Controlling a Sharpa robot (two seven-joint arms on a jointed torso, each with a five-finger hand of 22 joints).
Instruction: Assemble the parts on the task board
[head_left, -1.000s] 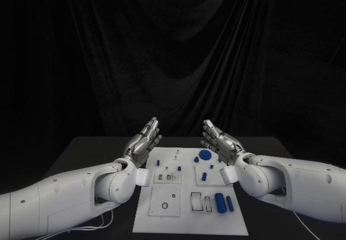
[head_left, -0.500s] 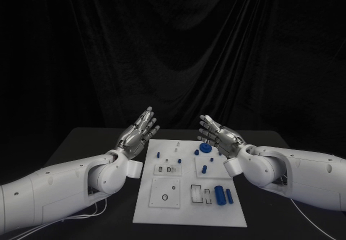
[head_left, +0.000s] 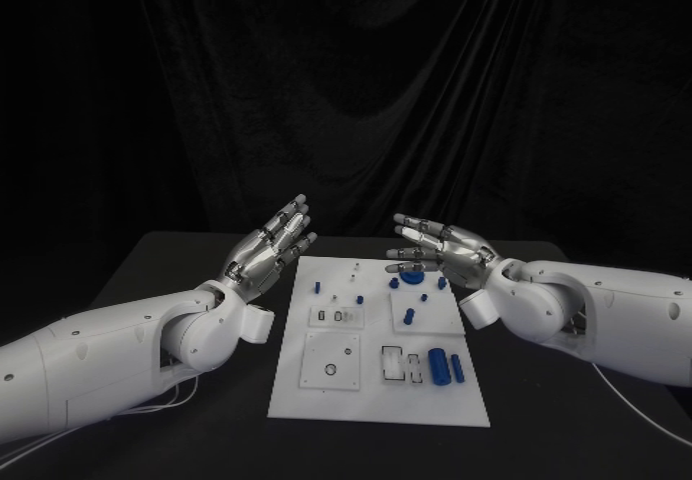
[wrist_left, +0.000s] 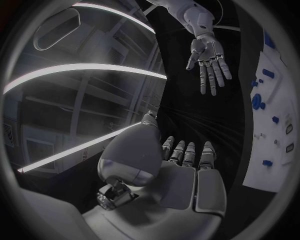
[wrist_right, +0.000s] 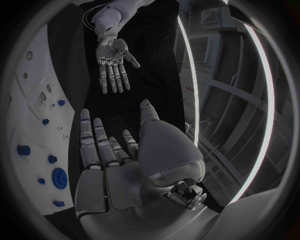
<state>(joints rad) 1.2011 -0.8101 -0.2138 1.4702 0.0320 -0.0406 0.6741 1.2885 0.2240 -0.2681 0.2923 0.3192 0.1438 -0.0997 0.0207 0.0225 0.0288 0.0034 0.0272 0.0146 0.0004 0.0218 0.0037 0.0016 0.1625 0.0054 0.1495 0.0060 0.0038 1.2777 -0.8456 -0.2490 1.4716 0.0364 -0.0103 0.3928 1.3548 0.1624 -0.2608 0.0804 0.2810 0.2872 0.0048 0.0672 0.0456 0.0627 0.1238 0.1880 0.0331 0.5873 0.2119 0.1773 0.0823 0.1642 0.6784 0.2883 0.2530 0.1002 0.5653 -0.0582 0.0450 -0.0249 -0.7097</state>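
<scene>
Dim scene, with light falling from overhead onto pale surfaces against a black surround.

The flat white rectangular task board (head_left: 378, 395) is the brightest thing in the head view, evenly lit and free of glare, while the black table (head_left: 173, 270) and dark curtain behind the hands swallow detail. The silver many-fingered left hand (head_left: 271, 252) and right hand (head_left: 437, 251) catch soft highlights on their upper sides, their undersides falling into shade. In both wrist views long bright ceiling strips bend into arcs, straight edges curve toward the circle's rim, and the near palm looks soft.
</scene>
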